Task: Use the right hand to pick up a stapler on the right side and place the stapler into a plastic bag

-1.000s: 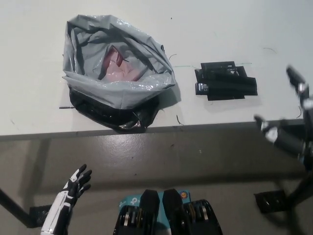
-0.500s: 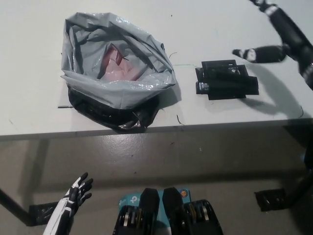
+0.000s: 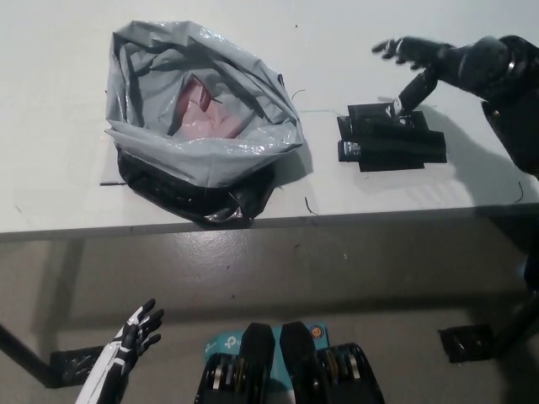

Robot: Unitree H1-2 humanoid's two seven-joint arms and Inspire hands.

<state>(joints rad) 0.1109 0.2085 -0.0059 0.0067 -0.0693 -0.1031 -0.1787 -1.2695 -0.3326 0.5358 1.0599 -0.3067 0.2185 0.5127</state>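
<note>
**Operator:** How do the fingers stand?

**Observer:** The fingers (image 3: 414,88) of the right hand (image 3: 455,63) are spread apart and hold nothing. One of them reaches down to the far right corner of the stapler (image 3: 389,139). I cannot tell if it touches already. The others point to the left, over the table (image 3: 67,194) behind the stapler.

**Operator:** What do I take care of now?

**Observer:** In my judgement you are at the reach, and the grasp is not yet begun. Bring the palm over the middle of the stapler, not over its corner. Then lower the hand so that the fingers come down on the far long side and the thumb on the near long side. Close across the short width. The stapler is low and flat, so I think your fingertips must come very close to the table, or they can slip over the top.

**Operator:** Where is it, and how does it point?

**Observer:** It lies flat on the table, to the right of the bag (image 3: 210,147), near it but not touching. Its long axis runs from left to right, nearly along the front edge of the table. Which end is the front I cannot tell, because it is all black. The mouth of the bag is open upward. Your left hand (image 3: 139,330) rests low at the left, below the table edge, with fingers apart and empty.
</note>
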